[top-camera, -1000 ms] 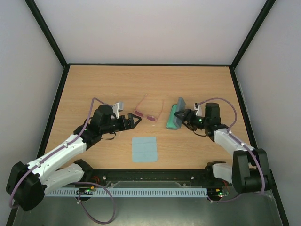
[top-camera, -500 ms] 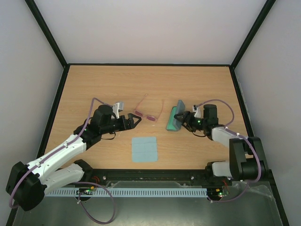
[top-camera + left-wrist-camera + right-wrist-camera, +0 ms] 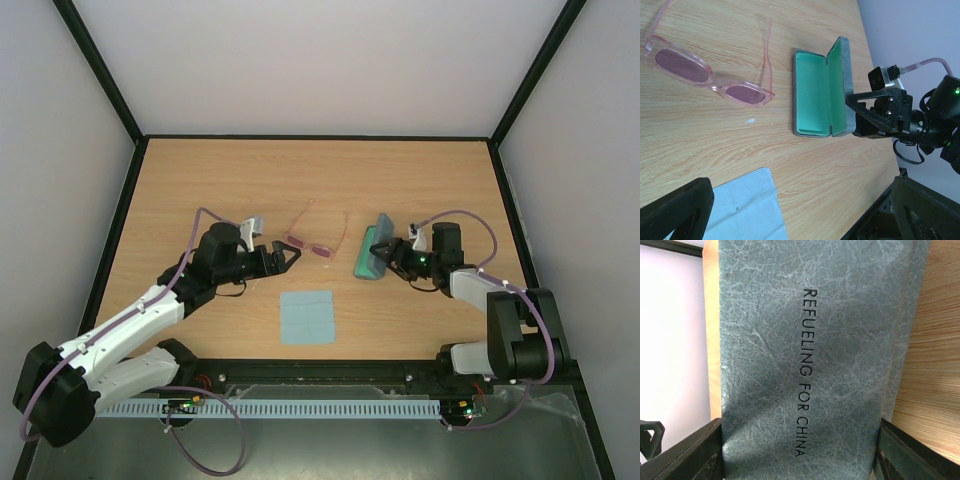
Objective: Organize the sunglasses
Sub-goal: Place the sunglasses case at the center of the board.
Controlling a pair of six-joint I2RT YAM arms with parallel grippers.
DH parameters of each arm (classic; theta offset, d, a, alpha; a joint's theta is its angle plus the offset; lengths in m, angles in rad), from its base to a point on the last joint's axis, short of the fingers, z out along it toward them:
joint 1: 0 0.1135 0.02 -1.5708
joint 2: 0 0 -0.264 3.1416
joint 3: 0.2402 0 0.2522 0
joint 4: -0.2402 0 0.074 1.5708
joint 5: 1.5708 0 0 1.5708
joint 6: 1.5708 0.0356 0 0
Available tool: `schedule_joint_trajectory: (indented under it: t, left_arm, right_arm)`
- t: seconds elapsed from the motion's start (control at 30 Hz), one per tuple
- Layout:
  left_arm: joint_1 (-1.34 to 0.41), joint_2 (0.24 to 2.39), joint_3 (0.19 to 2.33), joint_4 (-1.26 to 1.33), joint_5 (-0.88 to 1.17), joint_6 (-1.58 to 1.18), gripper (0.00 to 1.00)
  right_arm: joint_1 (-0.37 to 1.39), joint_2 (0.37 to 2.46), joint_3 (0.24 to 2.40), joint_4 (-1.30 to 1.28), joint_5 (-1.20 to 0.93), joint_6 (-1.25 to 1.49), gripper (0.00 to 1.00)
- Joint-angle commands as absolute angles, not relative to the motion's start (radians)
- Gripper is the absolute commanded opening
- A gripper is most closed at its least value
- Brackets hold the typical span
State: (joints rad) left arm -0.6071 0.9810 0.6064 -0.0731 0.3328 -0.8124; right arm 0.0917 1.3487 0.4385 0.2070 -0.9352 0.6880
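The pink sunglasses [image 3: 318, 240] [image 3: 710, 75] lie unfolded on the wooden table, arms pointing away. To their right the blue-grey case [image 3: 372, 250] [image 3: 820, 95] lies open, green lining up, its lid standing upright. My right gripper [image 3: 392, 256] [image 3: 854, 116] [image 3: 800, 450] is shut on that lid from behind; in the right wrist view the lid's textured back [image 3: 810, 365] fills the gap between both fingers. Left of the sunglasses my left gripper [image 3: 290, 256] [image 3: 802, 187] hovers open and empty, a short way from them.
A light blue square cloth [image 3: 306, 316] [image 3: 735, 210] lies flat near the front edge, below the sunglasses. Black-framed walls enclose the table [image 3: 200, 190] on three sides.
The right arm's elbow has folded in closer to its base while its gripper stayed on the case lid. The left arm, sunglasses and cloth have not moved.
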Motion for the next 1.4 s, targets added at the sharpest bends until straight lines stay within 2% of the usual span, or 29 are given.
schedule_joint_trajectory:
  t: [0.0, 0.3, 0.4, 0.43, 0.6, 0.87, 1.13, 1.37]
  left_arm:
    - [-0.602, 0.987, 0.596, -0.05, 0.347, -0.815, 1.0]
    - [-0.603, 0.987, 0.596, -0.051, 0.346, -0.814, 1.0]
    - [-0.602, 0.988, 0.603, -0.055, 0.345, -0.813, 1.0]
    - [-0.601, 0.989, 0.605, -0.057, 0.345, -0.813, 1.0]
    - [-0.602, 0.995, 0.633, -0.075, 0.343, -0.809, 0.99]
    - [-0.604, 1.007, 0.741, -0.14, 0.325, -0.739, 0.99]
    - [-0.64, 1.08, 0.856, -0.206, 0.286, -0.636, 0.99]
    - [-0.685, 1.141, 0.909, -0.25, 0.254, -0.59, 0.99]
  right_arm:
    - [0.087, 1.355, 0.428, 0.158, -0.901, 0.655, 0.77]
    - [0.087, 1.353, 0.434, 0.13, -0.89, 0.645, 0.9]
    - [0.087, 1.323, 0.451, 0.062, -0.846, 0.618, 0.99]
    - [0.087, 1.306, 0.462, 0.023, -0.814, 0.603, 0.99]
    - [0.087, 1.211, 0.541, -0.188, -0.568, 0.532, 0.98]
    - [0.085, 1.053, 0.591, -0.253, -0.039, 0.591, 0.99]
    - [0.08, 0.845, 0.365, 0.213, 0.374, 0.464, 0.99]
    - [0.08, 0.992, 0.193, 0.673, 0.568, 0.4, 0.99]
